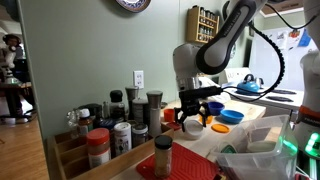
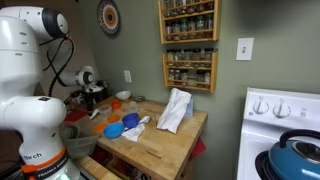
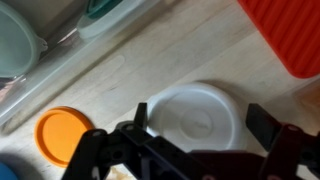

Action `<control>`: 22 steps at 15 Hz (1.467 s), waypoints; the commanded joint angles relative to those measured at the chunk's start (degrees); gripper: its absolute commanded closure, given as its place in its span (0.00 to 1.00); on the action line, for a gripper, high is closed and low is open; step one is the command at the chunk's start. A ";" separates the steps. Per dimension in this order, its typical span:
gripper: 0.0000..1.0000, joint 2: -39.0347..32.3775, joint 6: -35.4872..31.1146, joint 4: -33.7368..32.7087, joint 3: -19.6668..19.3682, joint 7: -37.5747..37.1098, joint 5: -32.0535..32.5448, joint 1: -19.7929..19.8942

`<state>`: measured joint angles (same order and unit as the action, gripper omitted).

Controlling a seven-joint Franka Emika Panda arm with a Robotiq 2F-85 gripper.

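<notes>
The gripper point(image 3: 200, 113) hangs with jaws spread wide over a white lid point(image 3: 195, 125) lying on the worktop point(image 3: 170, 60) near its edge, untouched, beside an orange lid point(image 3: 62, 132).

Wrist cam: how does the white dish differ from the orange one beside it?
The white dish looks wider than the orange dish. In the wrist view the white dish lies between the fingers of the open gripper, while the orange dish lies outside them, off to one side. The white dish shows an inner ring, and the orange dish looks flat with a thin rim. Both are round and lie on the pale wooden counter.
</notes>
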<state>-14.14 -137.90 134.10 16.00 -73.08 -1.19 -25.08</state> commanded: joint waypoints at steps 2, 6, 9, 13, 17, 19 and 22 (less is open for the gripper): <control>0.00 -0.10 -0.96 1.01 -0.42 -1.12 1.31 -0.30; 0.00 -0.99 -1.19 0.71 -0.65 -0.71 1.36 -0.13; 0.00 -1.88 -1.35 0.37 -0.73 -0.15 1.25 -0.04; 0.10 -1.02 -0.90 0.70 -0.71 0.28 1.15 0.07; 0.29 -0.21 -0.50 1.07 -0.55 1.45 0.65 0.50; 0.30 0.19 -0.05 1.17 -0.27 2.94 0.21 0.79; 0.33 1.85 0.85 1.78 0.55 7.15 -1.83 1.55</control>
<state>-14.68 -137.83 134.13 15.66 -69.75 -1.39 -24.52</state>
